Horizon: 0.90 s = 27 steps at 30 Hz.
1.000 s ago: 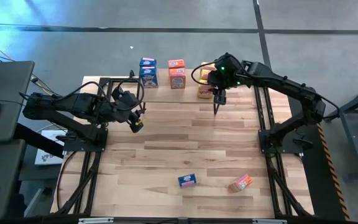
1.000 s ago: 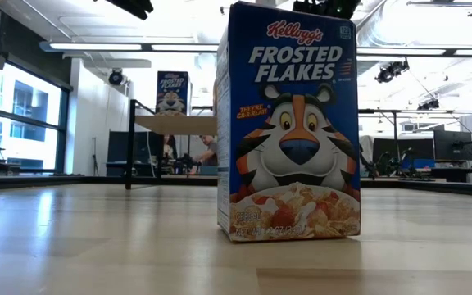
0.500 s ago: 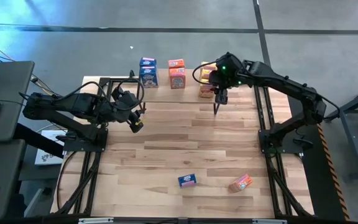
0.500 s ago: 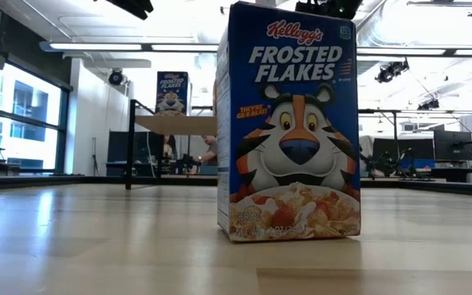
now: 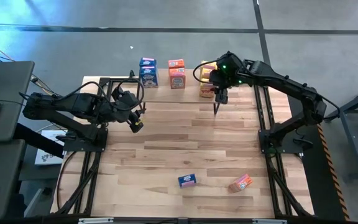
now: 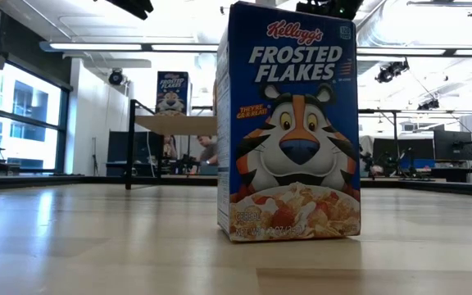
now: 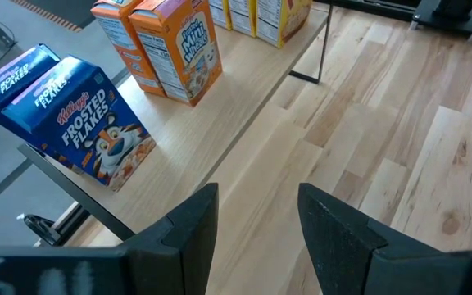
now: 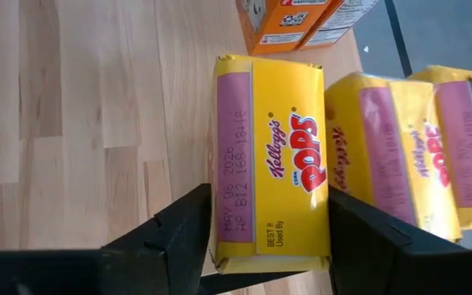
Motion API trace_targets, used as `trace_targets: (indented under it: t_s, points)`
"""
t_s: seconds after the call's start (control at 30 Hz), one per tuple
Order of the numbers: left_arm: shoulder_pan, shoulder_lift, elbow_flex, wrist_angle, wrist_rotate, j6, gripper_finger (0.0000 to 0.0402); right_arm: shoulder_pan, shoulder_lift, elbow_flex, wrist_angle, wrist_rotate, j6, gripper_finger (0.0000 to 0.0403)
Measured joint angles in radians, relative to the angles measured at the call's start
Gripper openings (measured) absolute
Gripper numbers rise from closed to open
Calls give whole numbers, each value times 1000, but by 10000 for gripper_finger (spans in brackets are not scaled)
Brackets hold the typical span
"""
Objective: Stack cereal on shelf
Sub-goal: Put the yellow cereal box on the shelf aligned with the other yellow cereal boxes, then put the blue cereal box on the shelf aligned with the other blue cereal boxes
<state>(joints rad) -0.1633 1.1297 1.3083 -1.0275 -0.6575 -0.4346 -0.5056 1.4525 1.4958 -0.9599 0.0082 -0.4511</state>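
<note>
**Two dark arms on black frames**

The left arm (image 5: 73,107) and the right arm (image 5: 278,81) are matt black, built of rounded segments joined by thick cylindrical joints. Thin black cables loop loosely around each wrist. A small green light glows on the right arm's wrist housing (image 5: 222,67), near the shelf (image 5: 166,92). Each arm ends in two flat, angular black fingers (image 7: 195,229) with squared edges.
</note>
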Motion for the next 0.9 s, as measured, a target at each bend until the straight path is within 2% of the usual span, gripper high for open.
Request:
trace_targets:
  t_s: [0.63, 0.9]
  points:
    - [0, 0, 0, 0, 0, 0, 158, 1, -2, 39, -8, 33, 5, 292]
    - [0, 0, 0, 0, 0, 0, 158, 2, -1, 90, -62, 71, 26, 299]
